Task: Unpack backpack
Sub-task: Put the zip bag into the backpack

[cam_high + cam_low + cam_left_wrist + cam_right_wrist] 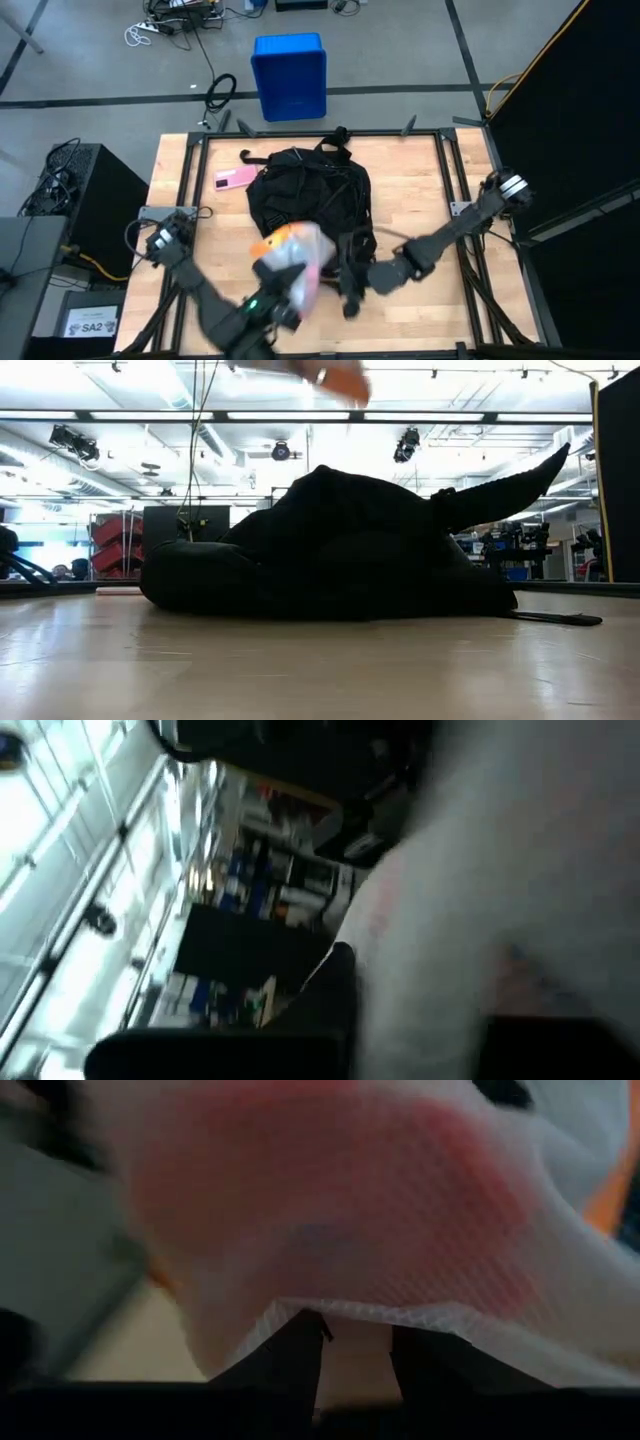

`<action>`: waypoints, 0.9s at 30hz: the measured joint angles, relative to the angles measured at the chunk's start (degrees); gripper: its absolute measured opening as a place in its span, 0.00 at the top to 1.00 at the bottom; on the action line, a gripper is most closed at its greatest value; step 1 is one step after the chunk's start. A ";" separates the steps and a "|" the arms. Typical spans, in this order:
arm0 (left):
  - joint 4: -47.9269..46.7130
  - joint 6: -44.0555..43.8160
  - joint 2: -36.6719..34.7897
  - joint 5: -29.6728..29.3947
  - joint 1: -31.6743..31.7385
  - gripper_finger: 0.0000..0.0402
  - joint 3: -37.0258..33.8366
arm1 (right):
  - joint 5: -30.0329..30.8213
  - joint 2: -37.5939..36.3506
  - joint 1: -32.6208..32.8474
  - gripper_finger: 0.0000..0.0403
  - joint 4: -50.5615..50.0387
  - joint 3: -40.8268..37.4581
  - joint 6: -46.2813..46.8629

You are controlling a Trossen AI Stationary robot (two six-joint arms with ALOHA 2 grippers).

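Far left off the table: a black cabinet (pixel 95 195) on the floor, cables on top. On the wooden table (pixel 420 190), left of centre toward the far edge, a pink flat packet (pixel 235 179) lying just beside the backpack (pixel 310 195). Near-left, the left gripper (pixel 280 305) raised above the tabletop, fingers pressed together, pinching a translucent white mesh bag (pixel 298 260) with pink and orange contents inside; bag lifted clear of the table, hanging over the near-left corner of the backpack. In the low view, only a blurred orange-and-white bit of the bag (pixel 335 378) at the top edge. Centre: the backpack, large, black, soft, slumped on the table with straps trailing toward the far edge. Beyond the far edge, on the floor, a blue plastic crate (pixel 289 75). Right of centre, near side: the right gripper (pixel 352 290) at the backpack's near edge, just beside the bag; fingers slightly parted around a fold of the bag's lower edge (pixel 350 1315), whether truly gripping it cannot be told.
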 joint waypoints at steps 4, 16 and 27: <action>0.34 1.85 -0.34 3.25 7.49 1.00 -0.17 | 4.72 -1.90 -4.51 0.75 -10.70 0.00 2.70; 2.11 14.32 -2.38 7.68 30.19 1.00 -0.17 | 9.79 -9.51 -18.14 0.75 -34.08 0.02 4.78; 33.69 37.11 -4.30 43.01 41.41 1.00 -0.15 | -1.51 -20.59 -26.51 0.75 -45.72 0.14 8.22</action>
